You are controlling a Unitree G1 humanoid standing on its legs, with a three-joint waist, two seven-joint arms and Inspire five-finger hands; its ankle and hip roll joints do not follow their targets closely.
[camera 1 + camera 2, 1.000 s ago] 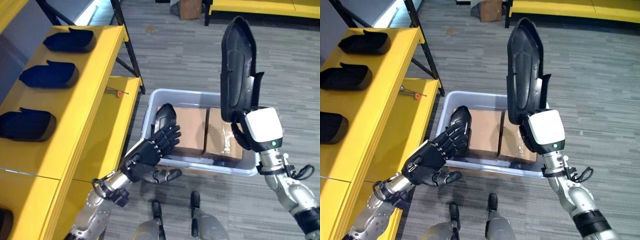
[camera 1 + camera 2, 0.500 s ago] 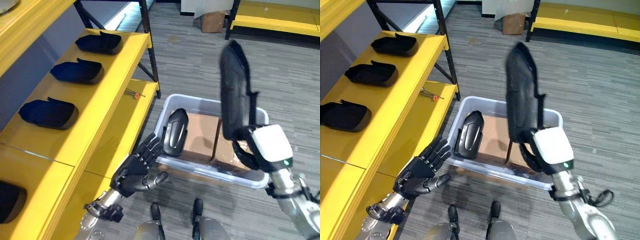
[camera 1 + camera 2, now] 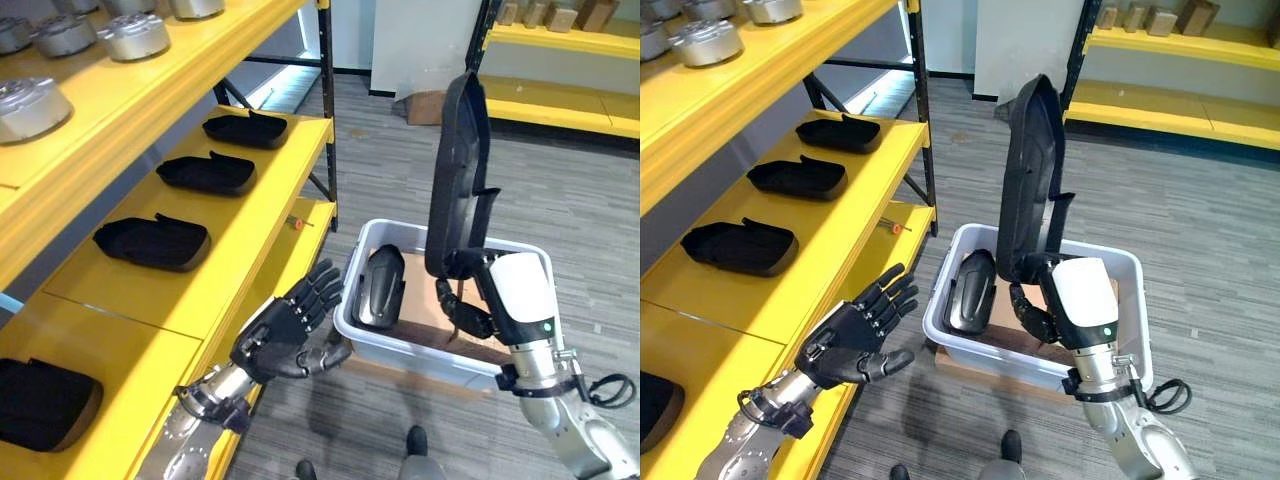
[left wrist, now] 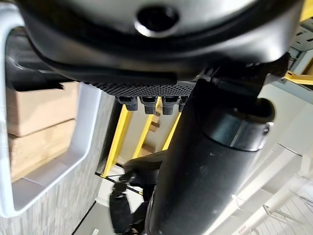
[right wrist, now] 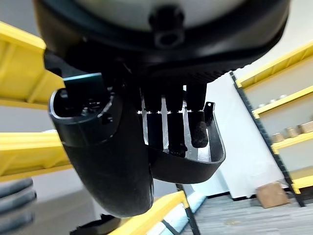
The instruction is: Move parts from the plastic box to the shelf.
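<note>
A long black plastic part (image 3: 455, 180) stands upright above the grey plastic box (image 3: 440, 360), with my right hand (image 3: 462, 305) shut on its lower end. In the right wrist view its fingers (image 5: 168, 122) curl round the part (image 5: 195, 164). A second black part (image 3: 378, 288) leans inside the box's left wall, on brown cardboard (image 3: 422, 305). My left hand (image 3: 285, 335) hovers open, fingers spread, just left of the box beside the yellow shelf (image 3: 250, 215). That shelf carries several black parts (image 3: 150, 243) in a row.
Silver round metal parts (image 3: 35, 100) sit on the upper shelf board. A small red-tipped tool (image 3: 296, 222) lies on the lower board near the black post (image 3: 328, 120). A cardboard box (image 3: 425, 105) and another yellow rack (image 3: 560, 100) stand farther back on the grey floor.
The whole picture has shifted as the camera rose. My left hand has drawn back from the box rim towards the shelf, staying open. The right hand keeps the long part upright.
</note>
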